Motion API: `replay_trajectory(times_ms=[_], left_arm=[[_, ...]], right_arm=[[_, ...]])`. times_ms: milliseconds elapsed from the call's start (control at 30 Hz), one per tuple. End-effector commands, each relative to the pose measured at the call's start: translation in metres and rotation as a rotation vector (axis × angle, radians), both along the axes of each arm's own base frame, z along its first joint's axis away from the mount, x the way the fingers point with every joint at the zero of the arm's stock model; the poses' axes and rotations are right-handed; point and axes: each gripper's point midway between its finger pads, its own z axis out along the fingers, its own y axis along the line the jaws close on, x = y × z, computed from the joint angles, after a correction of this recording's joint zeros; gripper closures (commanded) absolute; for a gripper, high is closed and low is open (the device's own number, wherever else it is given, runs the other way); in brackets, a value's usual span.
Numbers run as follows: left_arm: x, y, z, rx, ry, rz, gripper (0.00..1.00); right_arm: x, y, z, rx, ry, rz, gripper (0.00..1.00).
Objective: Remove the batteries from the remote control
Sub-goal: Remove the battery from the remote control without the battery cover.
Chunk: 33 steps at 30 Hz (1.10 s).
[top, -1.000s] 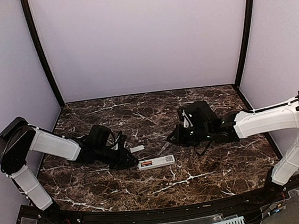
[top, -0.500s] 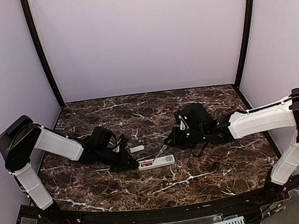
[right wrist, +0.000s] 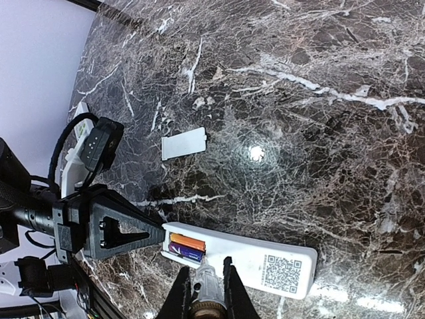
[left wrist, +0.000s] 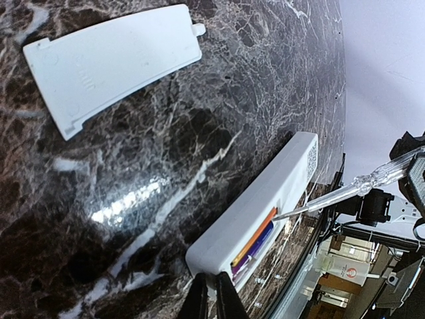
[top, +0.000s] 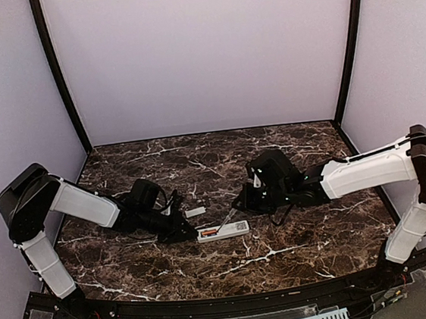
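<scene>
On the marble bench (top: 296,151), the right fingers (right wrist: 231,296), clamping a screwdriver (left wrist: 372,179), had advanced its tip to the batteries (right wrist: 187,244) still inside the remote control (left wrist: 285,173), braced by the closed left fingers (left wrist: 222,299), so prying seemed imminent.

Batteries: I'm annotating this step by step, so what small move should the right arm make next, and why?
Probably lever the screwdriver tip upward to pop the orange cell free. The right gripper holds the tool with its tip at the batteries in the open bay of the remote; the cover lies aside, and the left gripper, tips together, sits against that remote's end, seemingly bracing it.
</scene>
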Motion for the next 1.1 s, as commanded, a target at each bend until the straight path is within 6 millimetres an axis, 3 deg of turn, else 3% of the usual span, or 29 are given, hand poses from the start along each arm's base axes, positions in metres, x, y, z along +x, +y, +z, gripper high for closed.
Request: replay_trajectory(times_ms=[0, 1067], left_arm=[[0.002, -0.002, -0.001, 0.002, -0.006, -0.012, 0.94], [0.003, -0.004, 0.000, -0.006, -0.002, -0.017, 0.97]], right_arm=[[0.007, 0.006, 0.010, 0.003, -0.041, -0.023, 1.00], [-0.001, 0.009, 0.003, -0.166, -0.048, -0.038, 1.00]])
